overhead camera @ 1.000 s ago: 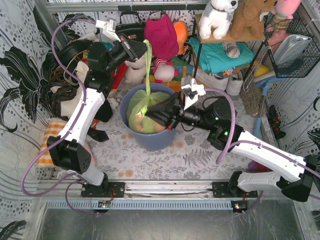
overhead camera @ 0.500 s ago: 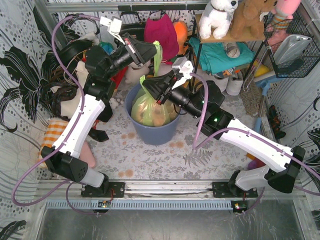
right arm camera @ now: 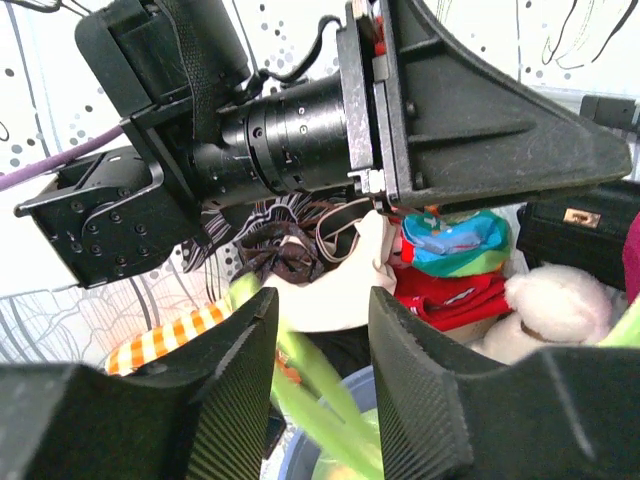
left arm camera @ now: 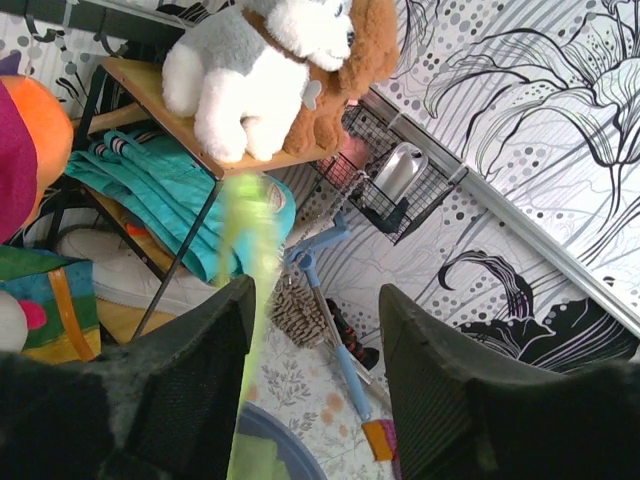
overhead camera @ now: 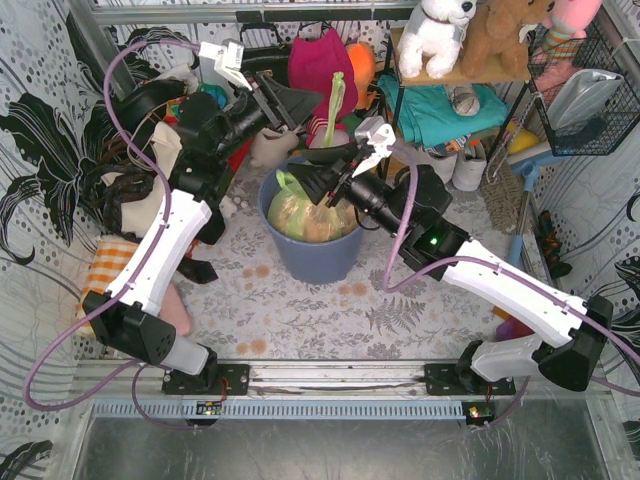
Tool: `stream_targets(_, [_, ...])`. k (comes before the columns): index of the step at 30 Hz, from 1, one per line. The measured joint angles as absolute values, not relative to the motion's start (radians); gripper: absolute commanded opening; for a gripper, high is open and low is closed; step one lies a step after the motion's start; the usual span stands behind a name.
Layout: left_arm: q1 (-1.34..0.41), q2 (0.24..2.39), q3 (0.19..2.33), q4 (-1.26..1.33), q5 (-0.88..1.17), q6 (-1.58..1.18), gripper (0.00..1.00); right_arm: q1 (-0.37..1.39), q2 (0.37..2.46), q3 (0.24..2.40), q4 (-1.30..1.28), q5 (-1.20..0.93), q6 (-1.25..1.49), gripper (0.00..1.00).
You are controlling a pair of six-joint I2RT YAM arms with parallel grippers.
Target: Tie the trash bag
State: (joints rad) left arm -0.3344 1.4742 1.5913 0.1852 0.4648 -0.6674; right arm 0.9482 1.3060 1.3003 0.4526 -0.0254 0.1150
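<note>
**Knot check: both claws apart, bag tails loose**

Trash bag [overhead camera: 305, 215] is sitting down inside the blue bin [overhead camera: 322, 262], with brown paper showing through the green plastic. One long tail [overhead camera: 335, 100] of the bag mouth stands straight up above the bin. A short ear [overhead camera: 285, 181] pokes out at the left of the rim.

Left gripper [overhead camera: 298, 108] hangs high just left of the long tail, jaws apart. On its wrist cam the green strip runs blurry right beside one of the fingers [left arm camera: 195, 385]. It's inside the gap but not pinched, as far as I can see. Right gripper [overhead camera: 316, 183] sits low over the bag's top, jaws also apart. Green strands cross the gap in its own wrist view, and nothing is squeezed.

My read: the knot is tied, and both claws are letting go of the tails. I can't tell how many overhand loops are in at the neck, it's too bunched up under the right claw. The neck looks drawn together to me though.

Next move, I reckon, calls for each claw to open further and back away from the tied bag. Then withdraw the arms to the sides, leaving the bag in the bin. Thin film is slippery and the long tail will probably flop, so the left claw wants to stay open and move away from the strip.
</note>
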Motion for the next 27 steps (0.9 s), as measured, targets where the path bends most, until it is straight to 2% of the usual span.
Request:
stream_targets(6, [-0.334, 1.471, 1.695, 0.095, 0.424, -0.602, 0.85, 0.948, 1.277, 1.366, 0.397, -0.025, 0.104, 0.61])
stream_targets(9, [-0.334, 1.438, 1.707, 0.060, 0.386, -0.558, 0.91, 0.948, 1.248, 1.407, 0.345, -0.013, 0.075, 0.76])
stream_targets(15, [-0.330, 1.321, 1.645, 0.013, 0.229, -0.469, 1.00, 0.937, 1.198, 1.475, 0.226, 0.077, -0.033, 0.86])
stream_targets(20, [-0.323, 1.211, 1.483, -0.009, 0.019, -0.417, 0.98, 0.815, 1.185, 1.478, 0.119, 0.166, -0.099, 0.99])
stream_targets(23, [-0.319, 1.158, 1.353, -0.033, -0.152, -0.400, 0.98, 0.711, 1.167, 1.413, 0.083, 0.218, -0.117, 0.97])
stream_targets(27, [-0.318, 1.048, 1.069, -0.030, -0.411, -0.393, 0.98, 0.514, 1.116, 1.230, 0.046, 0.246, -0.090, 0.97])
